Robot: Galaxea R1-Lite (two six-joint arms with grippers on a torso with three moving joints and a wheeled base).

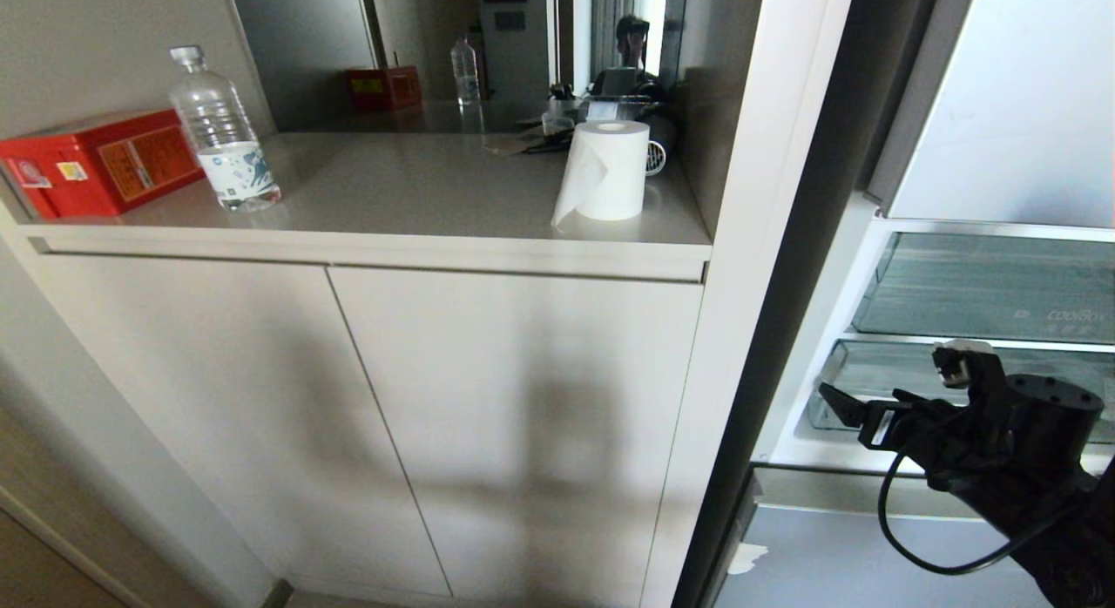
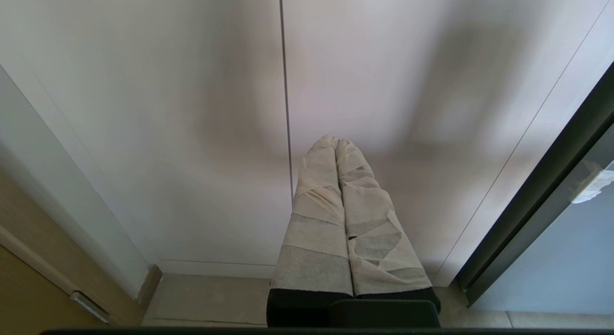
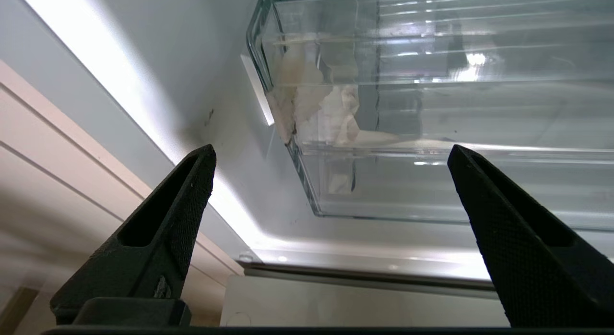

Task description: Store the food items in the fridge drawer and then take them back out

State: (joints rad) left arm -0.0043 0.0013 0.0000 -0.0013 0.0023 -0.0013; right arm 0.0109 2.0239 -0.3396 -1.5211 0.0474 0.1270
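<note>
The fridge stands open at the right of the head view. My right gripper (image 1: 884, 374) hovers just in front of the lower clear fridge drawer (image 1: 862, 381), which is pushed in. In the right wrist view the gripper (image 3: 332, 150) is open wide with nothing between its black fingers (image 3: 187, 200), facing the drawer's (image 3: 431, 191) front corner. White scraps show through the drawer's clear wall. The food items are out of view. My left gripper (image 2: 336, 140) hangs parked before the white cabinet doors (image 2: 192, 133), its tape-wrapped fingers pressed together on nothing.
Another clear bin (image 1: 984, 286) sits above the drawer. A silver-blue door panel (image 1: 854, 556) lies below the gripper. On the counter (image 1: 418, 190) to the left stand a red box (image 1: 96, 159), a water bottle (image 1: 222, 138) and a paper roll (image 1: 605, 168).
</note>
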